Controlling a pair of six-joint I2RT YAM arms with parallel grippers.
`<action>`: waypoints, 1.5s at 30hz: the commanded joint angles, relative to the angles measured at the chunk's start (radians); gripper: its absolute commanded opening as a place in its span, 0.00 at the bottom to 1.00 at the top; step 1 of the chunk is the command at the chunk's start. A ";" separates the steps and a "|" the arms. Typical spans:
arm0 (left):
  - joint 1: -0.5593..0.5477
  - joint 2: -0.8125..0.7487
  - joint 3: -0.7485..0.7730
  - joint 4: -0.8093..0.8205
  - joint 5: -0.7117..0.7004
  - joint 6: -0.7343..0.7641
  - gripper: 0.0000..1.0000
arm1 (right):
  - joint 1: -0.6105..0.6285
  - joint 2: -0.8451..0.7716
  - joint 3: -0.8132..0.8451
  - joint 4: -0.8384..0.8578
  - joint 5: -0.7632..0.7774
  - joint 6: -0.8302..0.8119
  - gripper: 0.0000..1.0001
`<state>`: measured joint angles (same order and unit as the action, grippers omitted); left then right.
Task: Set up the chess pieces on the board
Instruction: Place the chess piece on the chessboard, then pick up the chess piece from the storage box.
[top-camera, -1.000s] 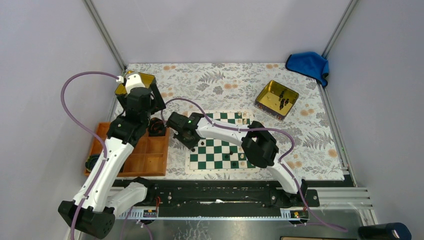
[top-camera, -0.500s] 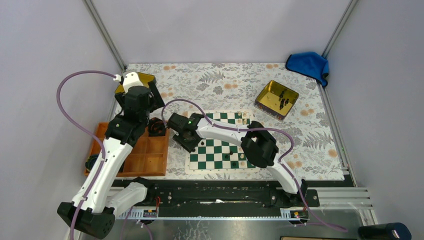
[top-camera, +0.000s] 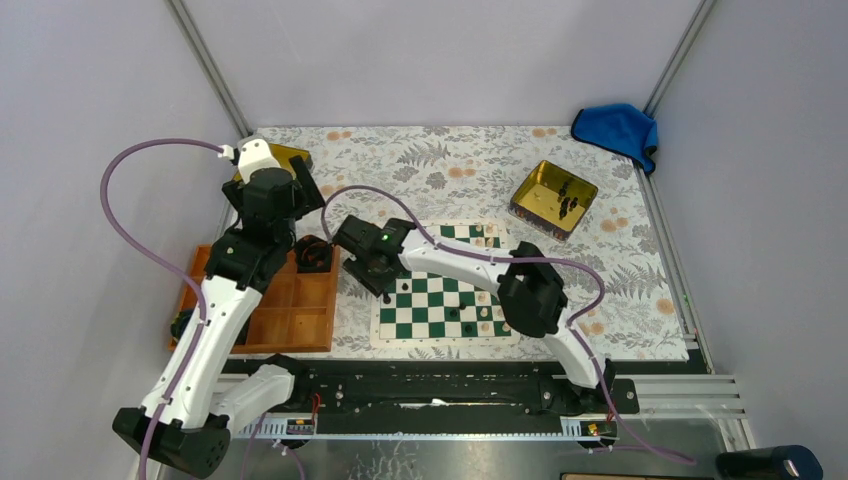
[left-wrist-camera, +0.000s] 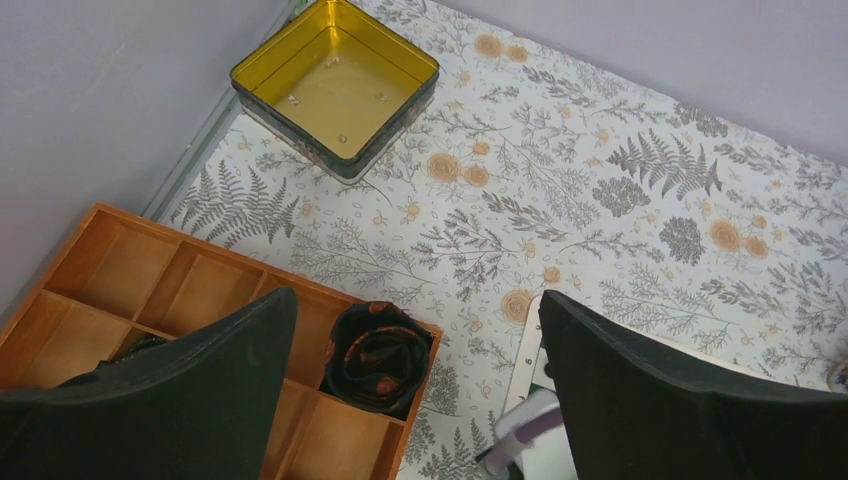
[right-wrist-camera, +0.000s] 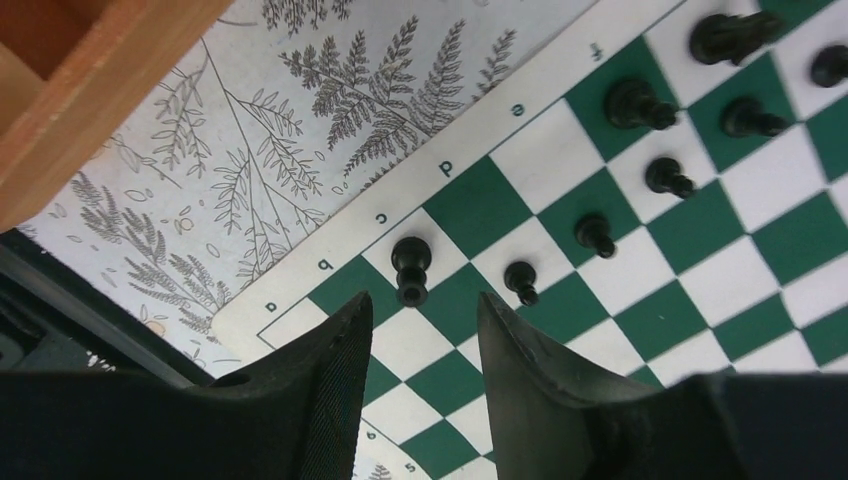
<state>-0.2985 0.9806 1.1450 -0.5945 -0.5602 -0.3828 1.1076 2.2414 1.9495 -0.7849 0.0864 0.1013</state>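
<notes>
**Right gripper lets go; piece stands free on the edge row**

Top view: the right gripper (top-camera: 372, 270) is at the board's (top-camera: 425, 305) left edge, drawn back a touch from a second ago. Its arm lies across the squares and hides many. A gold tin (top-camera: 540, 190) holding dark pieces sits well apart at far right, so likely more to fetch.

Left wrist: the left gripper (left-wrist-camera: 417, 320) is spread wide and empty. It hangs above the wooden tray (left-wrist-camera: 120, 260), with a dark roll (left-wrist-camera: 378, 355) in one compartment. A second tin (left-wrist-camera: 335, 90) lies beyond.

Right wrist: the jaws have just parted, with nothing between them. The black piece (right-wrist-camera: 411, 268) stands upright by letter c, just beyond the fingertips. Placement looks done. The other black pieces (right-wrist-camera: 595, 233) stand near, so the retreat must miss them.
</notes>
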 joint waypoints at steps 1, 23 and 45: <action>0.013 -0.007 0.050 0.020 -0.064 0.009 0.99 | -0.006 -0.143 0.069 -0.015 0.090 0.000 0.50; 0.025 0.048 0.074 0.020 -0.033 0.019 0.99 | -0.621 -0.380 -0.073 0.119 0.396 0.204 0.75; 0.019 0.202 0.064 0.069 0.014 0.033 0.99 | -1.007 -0.140 -0.125 0.256 0.348 0.294 0.68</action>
<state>-0.2794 1.1694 1.1980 -0.5762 -0.5510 -0.3664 0.1150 2.0777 1.7905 -0.5705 0.4507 0.3653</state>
